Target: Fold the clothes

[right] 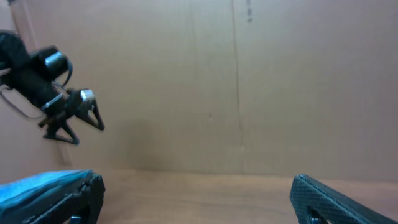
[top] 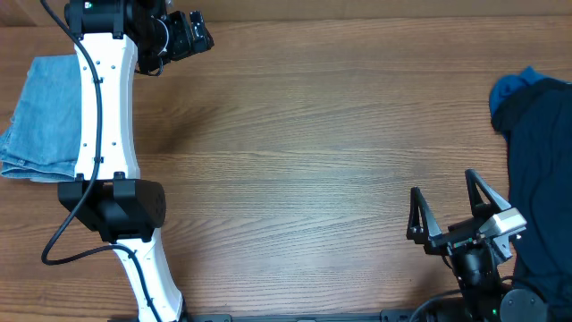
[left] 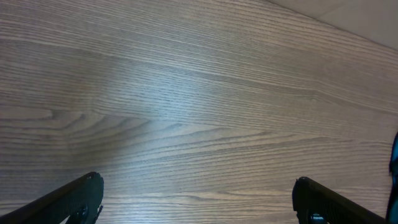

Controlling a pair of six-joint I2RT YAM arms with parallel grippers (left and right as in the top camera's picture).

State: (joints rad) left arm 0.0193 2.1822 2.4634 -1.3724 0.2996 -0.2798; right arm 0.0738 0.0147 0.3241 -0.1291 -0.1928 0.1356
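Two grippers, both spread wide and released, holding no cloth. Your left gripper (top: 198, 38) hangs over the bare wooden table (top: 313, 152) near its far edge. The folded light-blue denim (top: 40, 116) lies to that hand's left and back toward the base (beside the white arm (top: 107, 98), well apart from the fingers). Your right gripper (top: 447, 204) sits near the front edge. A dark navy garment (top: 545, 179) is heaped just to its right, with a brighter blue fold (top: 514, 88) at the heap's far corner, ahead of that hand.
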